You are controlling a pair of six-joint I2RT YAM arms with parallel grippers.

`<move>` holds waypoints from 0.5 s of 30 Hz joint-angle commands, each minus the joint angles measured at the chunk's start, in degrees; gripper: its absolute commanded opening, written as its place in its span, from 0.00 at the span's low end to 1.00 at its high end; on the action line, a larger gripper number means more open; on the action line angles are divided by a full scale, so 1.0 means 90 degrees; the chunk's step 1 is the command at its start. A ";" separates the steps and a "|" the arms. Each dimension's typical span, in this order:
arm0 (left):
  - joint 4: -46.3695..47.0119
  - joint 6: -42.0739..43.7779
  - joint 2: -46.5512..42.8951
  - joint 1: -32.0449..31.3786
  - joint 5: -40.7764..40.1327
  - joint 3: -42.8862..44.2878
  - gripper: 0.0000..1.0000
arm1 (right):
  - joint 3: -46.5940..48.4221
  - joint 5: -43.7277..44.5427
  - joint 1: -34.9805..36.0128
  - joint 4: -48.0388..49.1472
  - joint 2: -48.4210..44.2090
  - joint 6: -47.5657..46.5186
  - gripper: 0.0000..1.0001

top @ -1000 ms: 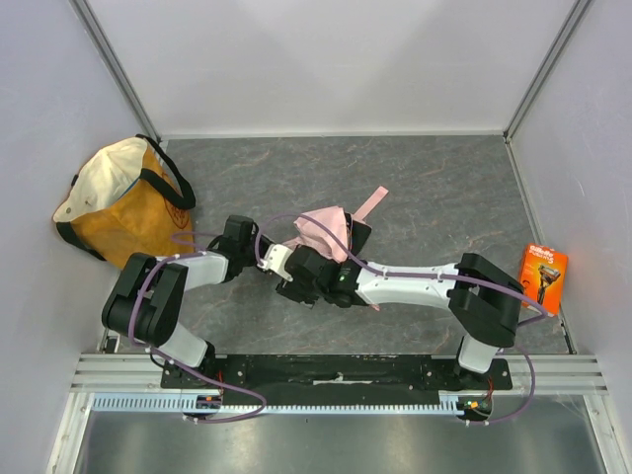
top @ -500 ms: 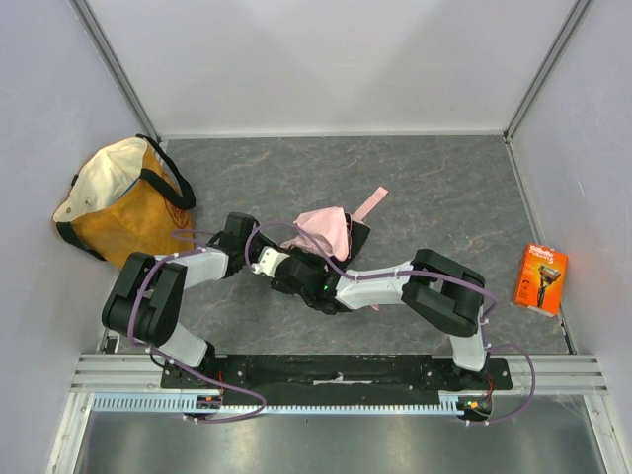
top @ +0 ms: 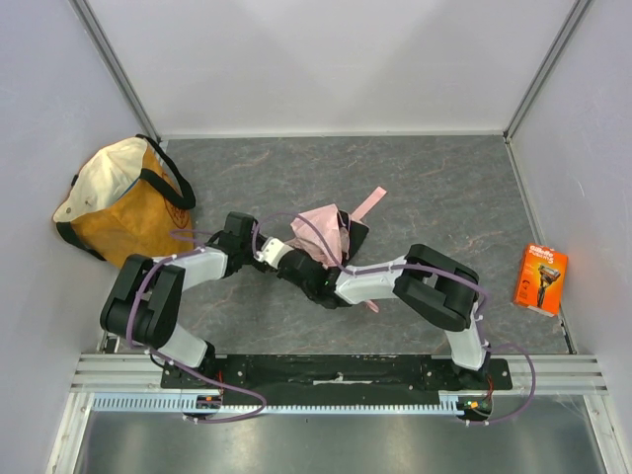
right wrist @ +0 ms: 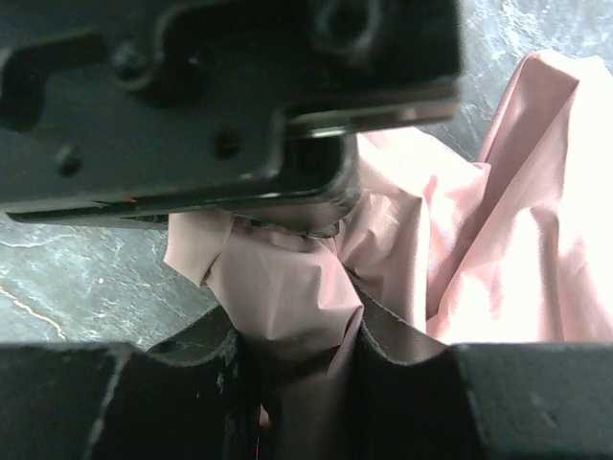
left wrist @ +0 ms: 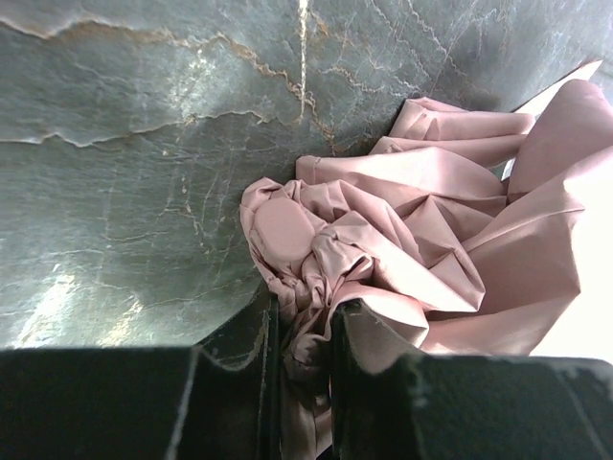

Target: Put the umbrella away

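The pale pink umbrella (top: 326, 229) lies crumpled on the dark table near the middle, its thin pink strap (top: 369, 202) pointing to the far right. My left gripper (top: 269, 253) is at the umbrella's left end and is shut on a bunch of its pink fabric (left wrist: 305, 331). My right gripper (top: 296, 265) is right beside it, also shut on a fold of the pink fabric (right wrist: 287, 307). The left gripper's black body (right wrist: 230, 96) fills the top of the right wrist view. The umbrella's black handle end shows just right of the pink fabric.
An orange-and-cream tote bag (top: 123, 202) with black handles stands at the far left against the wall. An orange razor package (top: 539, 277) lies at the right edge. Both arms cross low over the table's near middle.
My right arm has folded in and its gripper has slid left toward the left gripper. The umbrella has shifted slightly left. The left gripper has barely moved.
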 commanded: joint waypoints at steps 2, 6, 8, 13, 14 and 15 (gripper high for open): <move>-0.1793 0.0717 -0.0054 0.0030 -0.0948 -0.0412 0.02 | -0.0369 -0.1987 -0.0371 -0.1149 0.0471 0.0782 0.04; -0.1530 0.0814 -0.0366 0.0030 -0.0909 -0.0490 0.03 | -0.0583 -0.3549 -0.0663 -0.1110 0.0472 0.1094 0.00; -0.1335 0.0844 -0.0551 0.0040 -0.0899 -0.0520 0.23 | -0.0711 -0.4098 -0.0771 -0.1042 0.0442 0.1290 0.00; -0.0545 0.1048 -0.1078 0.0215 -0.0763 -0.0919 0.84 | -0.0867 -0.5240 -0.0966 -0.1022 0.0647 0.1827 0.00; -0.0311 0.1068 -0.1215 0.0273 -0.0695 -0.1055 0.89 | -0.0887 -0.5388 -0.1035 -0.1022 0.0715 0.1915 0.00; -0.0125 0.1088 -0.1390 0.0332 -0.0665 -0.1221 0.90 | -0.0916 -0.5534 -0.1074 -0.1022 0.0764 0.1993 0.00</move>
